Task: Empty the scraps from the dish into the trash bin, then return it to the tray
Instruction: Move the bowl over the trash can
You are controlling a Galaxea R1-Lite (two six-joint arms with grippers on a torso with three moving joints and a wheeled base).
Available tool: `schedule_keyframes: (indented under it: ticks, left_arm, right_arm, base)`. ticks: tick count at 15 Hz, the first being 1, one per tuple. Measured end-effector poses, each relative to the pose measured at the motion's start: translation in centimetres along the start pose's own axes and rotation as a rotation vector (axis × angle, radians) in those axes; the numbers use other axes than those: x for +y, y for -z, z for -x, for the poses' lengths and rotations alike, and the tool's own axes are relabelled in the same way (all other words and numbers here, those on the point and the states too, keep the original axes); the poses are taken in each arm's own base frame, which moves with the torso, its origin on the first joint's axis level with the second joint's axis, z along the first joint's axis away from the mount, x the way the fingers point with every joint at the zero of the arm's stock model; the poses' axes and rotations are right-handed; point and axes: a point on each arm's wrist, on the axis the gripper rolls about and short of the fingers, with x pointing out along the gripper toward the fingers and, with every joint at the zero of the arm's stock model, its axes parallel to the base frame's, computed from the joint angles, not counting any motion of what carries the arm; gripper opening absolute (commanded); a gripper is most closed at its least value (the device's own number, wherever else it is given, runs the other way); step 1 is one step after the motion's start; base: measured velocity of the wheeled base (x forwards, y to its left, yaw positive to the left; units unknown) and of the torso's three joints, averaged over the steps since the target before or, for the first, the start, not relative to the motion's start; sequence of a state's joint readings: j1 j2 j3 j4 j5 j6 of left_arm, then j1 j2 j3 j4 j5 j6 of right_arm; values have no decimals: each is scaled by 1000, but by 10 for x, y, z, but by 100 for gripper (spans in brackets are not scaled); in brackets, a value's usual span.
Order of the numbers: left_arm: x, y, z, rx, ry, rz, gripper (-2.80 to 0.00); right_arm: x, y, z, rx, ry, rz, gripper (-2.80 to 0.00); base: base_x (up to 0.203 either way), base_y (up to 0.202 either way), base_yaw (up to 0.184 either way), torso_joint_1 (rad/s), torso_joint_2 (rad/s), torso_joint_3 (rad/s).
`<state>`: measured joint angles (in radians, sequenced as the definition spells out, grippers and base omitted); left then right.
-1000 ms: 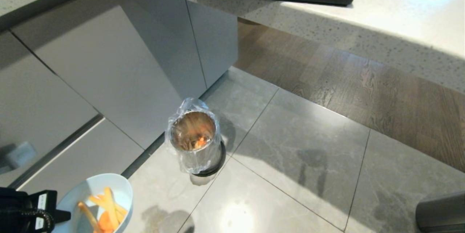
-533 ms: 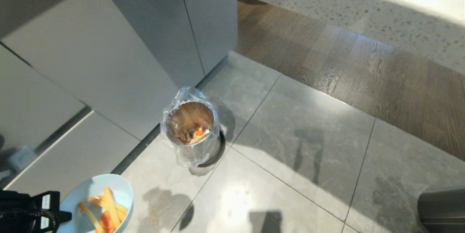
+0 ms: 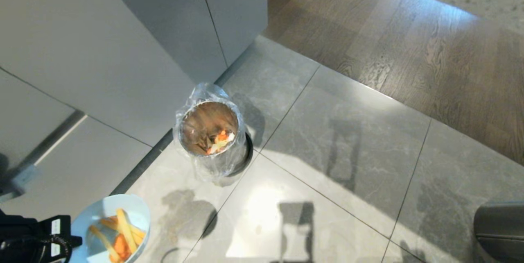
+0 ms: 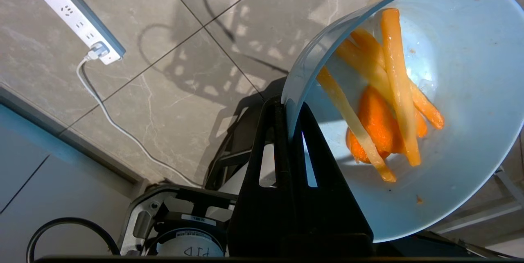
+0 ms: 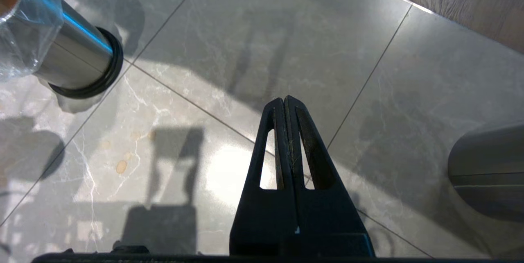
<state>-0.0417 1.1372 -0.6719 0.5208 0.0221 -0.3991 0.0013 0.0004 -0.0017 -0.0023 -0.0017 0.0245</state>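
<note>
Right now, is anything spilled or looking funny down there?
Nothing is spilled. The bowl is tipped in the left tool, which pinches its rim, but the fries are all inside it. The trash bin stands upright on the floor with some scraps in it. The right tool is shut and empty.

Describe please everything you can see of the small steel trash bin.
The trash bin is a small shiny steel cylinder with a black ring base, lined with a crinkled clear plastic bag folded over its rim. It stands upright on the grey tile floor, close beside the grey cabinet. Some orange and pale bits lie inside. No gripper touches it.
</note>
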Motion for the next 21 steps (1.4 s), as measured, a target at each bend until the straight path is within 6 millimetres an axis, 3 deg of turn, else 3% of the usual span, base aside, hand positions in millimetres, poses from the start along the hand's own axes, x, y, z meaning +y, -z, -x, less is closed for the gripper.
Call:
schedule_keyframes:
  ticks: [15, 21]
  left_arm:
    - [-1, -1, 0, -4, 2, -2, -280]
    - [-1, -3, 0, -35, 9, 1, -280]
  right_arm:
    - [0, 0, 0, 0, 0, 0, -280]
    - [0, 0, 0, 0, 0, 0, -280]
  base:
    - [0, 0, 0, 1, 4, -195]
    - [0, 0, 0, 0, 2, -30]
